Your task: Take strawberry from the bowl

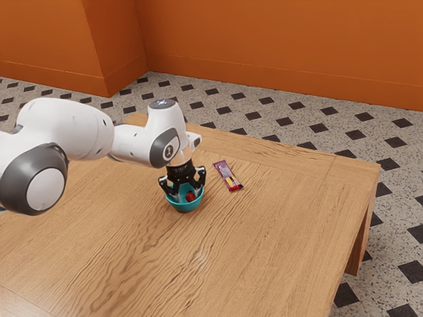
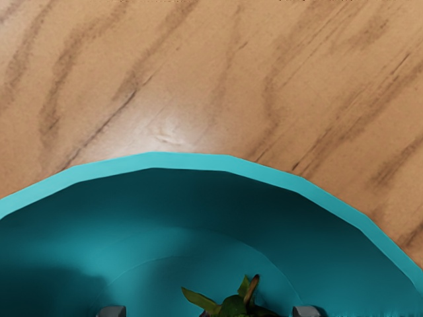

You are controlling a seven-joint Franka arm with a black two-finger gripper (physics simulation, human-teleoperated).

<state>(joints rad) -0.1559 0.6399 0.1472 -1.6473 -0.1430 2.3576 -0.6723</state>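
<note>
Reaching for strawberry (image 1: 190, 197) within the rim of the bowl (image 1: 185, 208).
Straddling it with gripper (image 1: 186, 193) wide open, nothing held; should next close on it, then lift past the rim.

**Your Bowl (image 1: 184, 207) Looked Like Smooth Plastic on Satiny Wood**

You had a wooden table (image 1: 284, 231) under the bowl, streaked with darker grain, its satin finish catching a soft shine just outside the rim. The bowl's wall looked smooth and mostly matt. Beside the bowl, your packet (image 1: 228, 176) resembled printed plastic film. Above it, you had smooth, plastic-looking white shells on the arm (image 1: 66, 125) and a black gripper (image 1: 187, 194) with a dull sheen. Well beyond the bowl, your floor (image 1: 277, 119) resembled speckled stone, and the wall (image 1: 264, 39) looked smooth and matt.
</note>
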